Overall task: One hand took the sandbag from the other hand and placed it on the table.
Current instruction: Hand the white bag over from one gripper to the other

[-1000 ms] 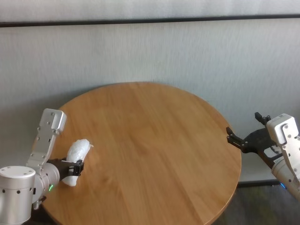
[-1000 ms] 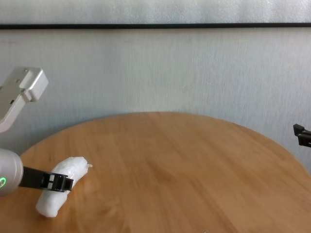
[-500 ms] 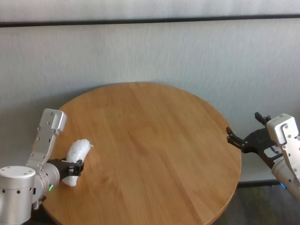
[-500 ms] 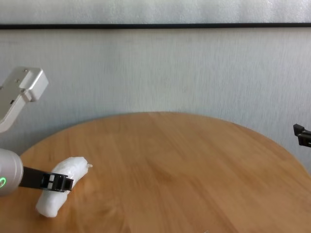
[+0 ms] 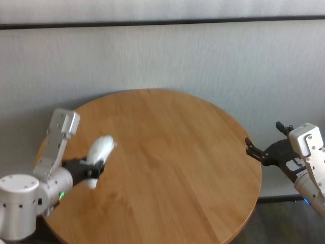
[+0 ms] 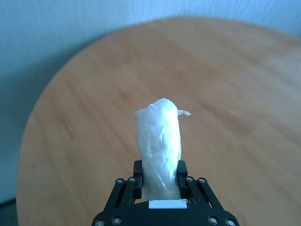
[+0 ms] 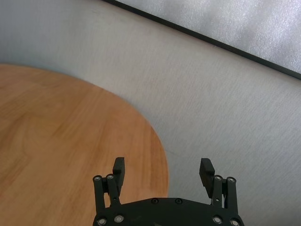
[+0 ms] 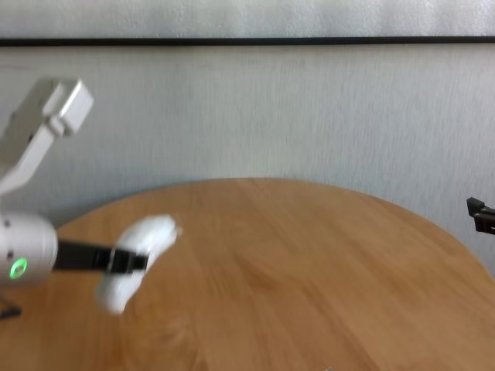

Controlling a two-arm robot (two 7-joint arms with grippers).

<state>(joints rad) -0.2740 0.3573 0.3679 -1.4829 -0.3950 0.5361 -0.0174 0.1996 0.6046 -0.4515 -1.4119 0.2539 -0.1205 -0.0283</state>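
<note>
The white lumpy sandbag point(image 5: 97, 154) is held in my left gripper point(image 5: 94, 170), the green-lit one, shut on its middle. It hangs above the left part of the round wooden table point(image 5: 167, 152). In the chest view the sandbag point(image 8: 138, 249) is lifted off the table point(image 8: 309, 270), with the left gripper point(image 8: 126, 261) across it. The left wrist view shows the sandbag point(image 6: 160, 139) between the fingers point(image 6: 182, 170), its pinched tip pointing away. My right gripper point(image 5: 264, 151), the blue-lit one, is open and empty beyond the table's right edge; it also shows in the right wrist view point(image 7: 163, 173).
A pale wall point(image 5: 162, 56) stands behind the table. The table's right edge point(image 7: 160, 155) lies just below the right gripper's fingers.
My left gripper has lifted the sandbag off the table and carried it up and to the right, toward the table's middle. The right arm has not moved.
</note>
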